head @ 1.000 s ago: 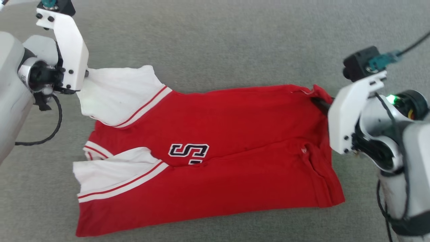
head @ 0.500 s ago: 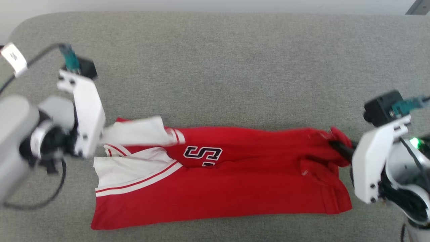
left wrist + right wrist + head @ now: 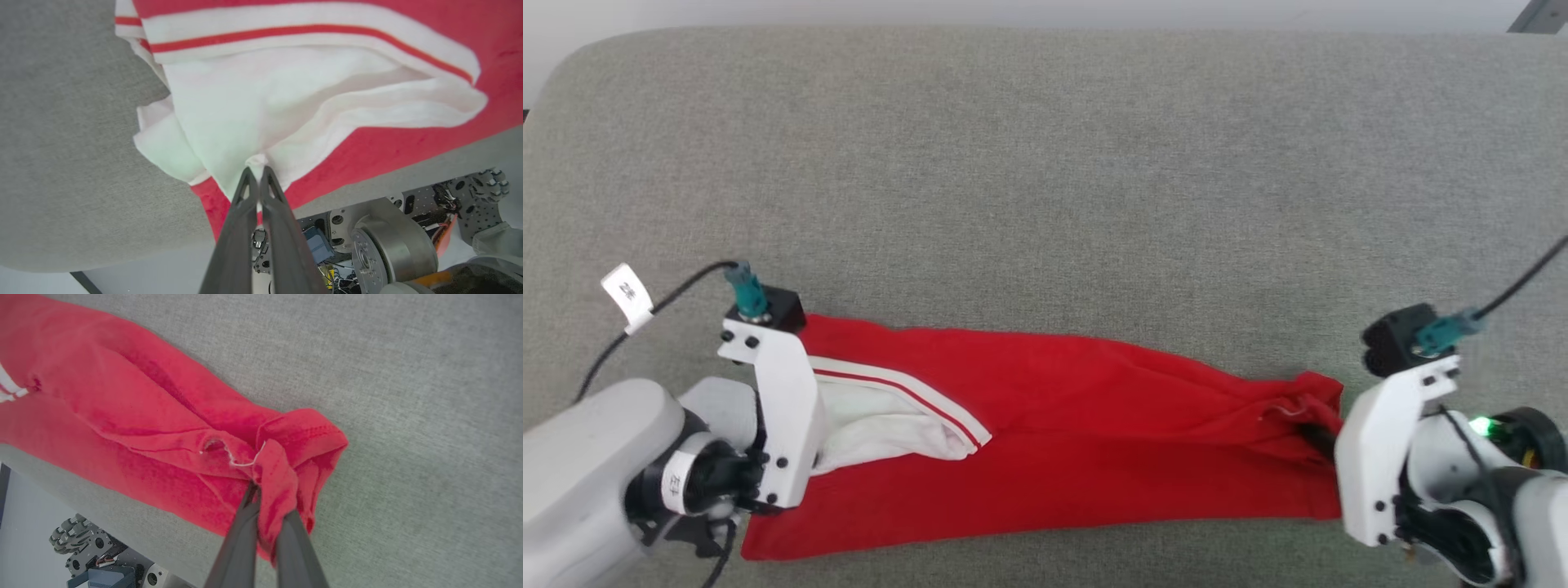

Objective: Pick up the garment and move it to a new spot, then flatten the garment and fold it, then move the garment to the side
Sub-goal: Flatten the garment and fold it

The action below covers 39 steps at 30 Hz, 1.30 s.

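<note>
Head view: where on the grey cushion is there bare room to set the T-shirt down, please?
The wide grey cushion beyond the T-shirt, to its far edge, is bare. The near strip is crowded: the T-shirt spans it, left fingers pinching its white sleeve, right fingers its bunched red end.

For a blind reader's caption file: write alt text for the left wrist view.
The left gripper, shut, pinches the white sleeve of a red T-shirt lying on a grey cushion. Red-and-white striped trim runs across the top, and the robot's base shows beyond the cushion's edge at the lower right.
</note>
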Tool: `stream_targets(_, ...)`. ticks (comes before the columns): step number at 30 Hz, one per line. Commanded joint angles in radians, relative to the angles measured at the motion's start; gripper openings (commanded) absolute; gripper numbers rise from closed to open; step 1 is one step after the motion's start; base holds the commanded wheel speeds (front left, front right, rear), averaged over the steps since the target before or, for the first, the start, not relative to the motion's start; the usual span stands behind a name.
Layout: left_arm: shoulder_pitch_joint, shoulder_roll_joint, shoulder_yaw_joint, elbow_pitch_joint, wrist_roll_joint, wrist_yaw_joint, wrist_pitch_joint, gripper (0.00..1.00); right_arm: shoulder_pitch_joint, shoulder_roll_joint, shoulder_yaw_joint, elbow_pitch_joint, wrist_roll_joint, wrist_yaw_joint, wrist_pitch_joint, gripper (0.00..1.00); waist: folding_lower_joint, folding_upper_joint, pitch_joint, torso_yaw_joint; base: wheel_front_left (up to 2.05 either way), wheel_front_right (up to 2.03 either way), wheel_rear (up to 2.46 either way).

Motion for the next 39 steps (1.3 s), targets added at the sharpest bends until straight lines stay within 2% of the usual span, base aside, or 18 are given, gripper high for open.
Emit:
stream_targets(1,0.021,-0.011,0.006,0.018,-0.011,-0.013,-0.018,0.23,-0.015,0.008,0.013,0.015,0.006,0.000,-0.018,1.00,0.0000,-0.0001,-0.003,-0.004,0.00,0.00,0.00)
stream_targets(2,0.023,-0.019,0.015,0.038,-0.015,-0.014,-0.040,0.47,-0.021,0.007,0.020,0.027,0.011,0.000,-0.031,1.00,0.0000,-0.0001,-0.005,-0.005,0.00,0.00,0.00)
stream_targets(3,0.027,-0.022,0.019,0.054,-0.008,-0.019,-0.060,1.00,-0.024,0.008,0.024,0.036,0.012,0.000,-0.041,1.00,0.0000,-0.0001,-0.008,-0.007,0.00,0.00,0.00)
stream_targets(8,0.049,-0.035,0.046,0.087,-0.003,-0.050,-0.159,1.00,-0.008,0.018,0.001,0.035,0.053,0.000,-0.059,1.00,0.0000,-0.0001,-0.027,-0.008,0.00,0.00,0.00)
stream_targets(10,0.060,-0.032,0.059,0.081,0.009,-0.076,-0.215,1.00,-0.001,0.018,-0.026,0.017,0.064,0.000,-0.053,1.00,0.0000,-0.0001,-0.033,-0.007,0.00,0.00,0.00)
stream_targets(16,0.098,-0.017,0.110,0.075,0.051,-0.140,-0.424,1.00,0.026,0.028,-0.108,-0.009,0.075,0.000,-0.019,1.00,0.0000,-0.0001,-0.040,-0.002,0.00,0.00,0.00)
stream_targets(21,0.139,-0.023,0.158,0.101,0.083,-0.175,-0.635,1.00,0.038,0.040,-0.161,0.027,0.095,0.000,-0.012,1.00,0.0000,-0.0001,-0.035,0.012,0.00,0.00,0.00)
stream_targets(23,0.159,-0.031,0.172,0.111,0.102,-0.191,-0.721,1.00,0.038,0.044,-0.162,0.053,0.100,0.000,-0.013,1.00,0.0000,-0.0001,-0.032,0.017,0.00,0.00,0.00)
stream_targets(27,0.206,-0.043,0.207,0.150,0.106,-0.198,-0.869,1.00,0.015,0.052,-0.150,0.123,0.131,0.000,-0.032,1.00,0.0000,-0.0001,-0.026,0.029,0.00,0.00,0.00)
stream_targets(28,0.230,-0.053,0.223,0.175,0.113,-0.198,-0.946,1.00,0.004,0.047,-0.139,0.166,0.143,0.000,-0.047,1.00,0.0000,-0.0001,-0.024,0.035,0.00,0.00,0.00)
stream_targets(33,0.285,-0.085,0.257,0.244,0.122,-0.206,-1.111,1.00,-0.030,0.036,-0.076,0.277,0.168,0.000,-0.088,1.00,0.0000,-0.0001,-0.019,0.050,0.00,0.00,0.00)
stream_targets(36,0.325,-0.111,0.294,0.285,0.122,-0.206,-1.162,1.00,-0.044,0.045,-0.028,0.322,0.198,0.000,-0.094,1.00,0.0000,-0.0001,-0.019,0.059,0.00,0.00,0.00)
stream_targets(37,0.336,-0.122,0.312,0.295,0.131,-0.205,-1.171,1.00,-0.049,0.048,-0.017,0.332,0.212,0.000,-0.097,0.85,0.0000,-0.0001,-0.019,0.062,0.00,0.00,0.00)
stream_targets(38,0.336,-0.122,0.312,0.295,0.131,-0.205,-1.171,1.00,-0.049,0.048,-0.017,0.332,0.212,0.000,-0.097,0.85,0.0000,-0.0001,-0.019,0.062,0.00,0.00,0.00)
stream_targets(39,0.353,-0.135,0.334,0.306,0.133,-0.205,-1.175,1.00,-0.052,0.050,-0.010,0.337,0.227,0.000,-0.100,0.45,0.0000,-0.0001,-0.020,0.065,0.00,0.00,0.00)
